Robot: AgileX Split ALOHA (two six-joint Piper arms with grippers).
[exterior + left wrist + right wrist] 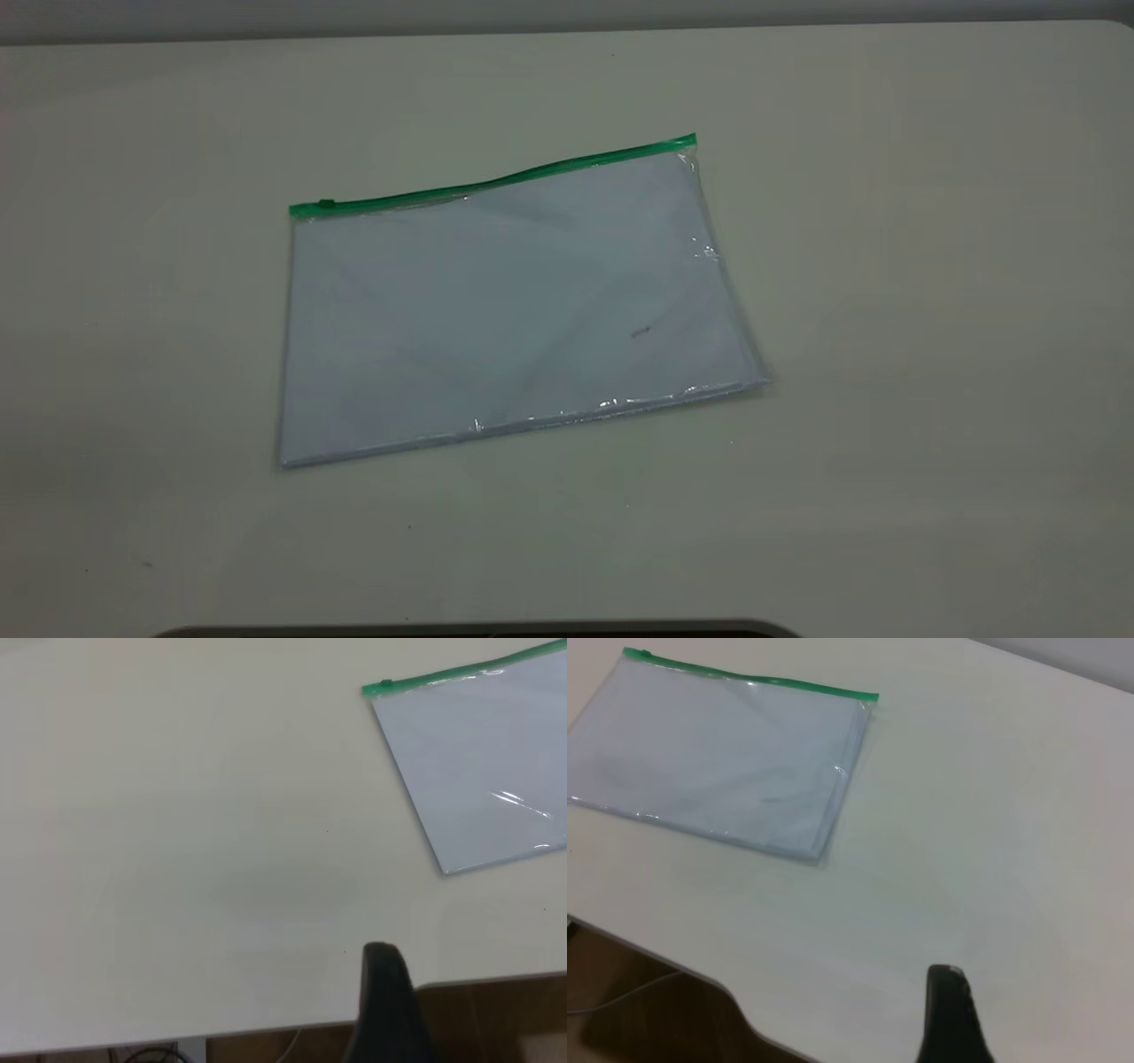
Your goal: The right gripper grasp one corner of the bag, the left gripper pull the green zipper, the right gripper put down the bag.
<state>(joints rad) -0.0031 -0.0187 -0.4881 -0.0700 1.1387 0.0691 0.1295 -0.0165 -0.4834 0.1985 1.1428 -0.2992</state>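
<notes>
The exterior view shows only the bag [514, 306] lying flat near the middle of the pale table [930, 266], its green zipper [496, 182] along the far edge, the slider at that view's left end; neither arm appears there. Each wrist view adds one dark fingertip: the left gripper [390, 1005] and the right gripper [950, 1014] hang near the table's edges, well apart from the bag. Spread or pressed together, I cannot tell.
</notes>
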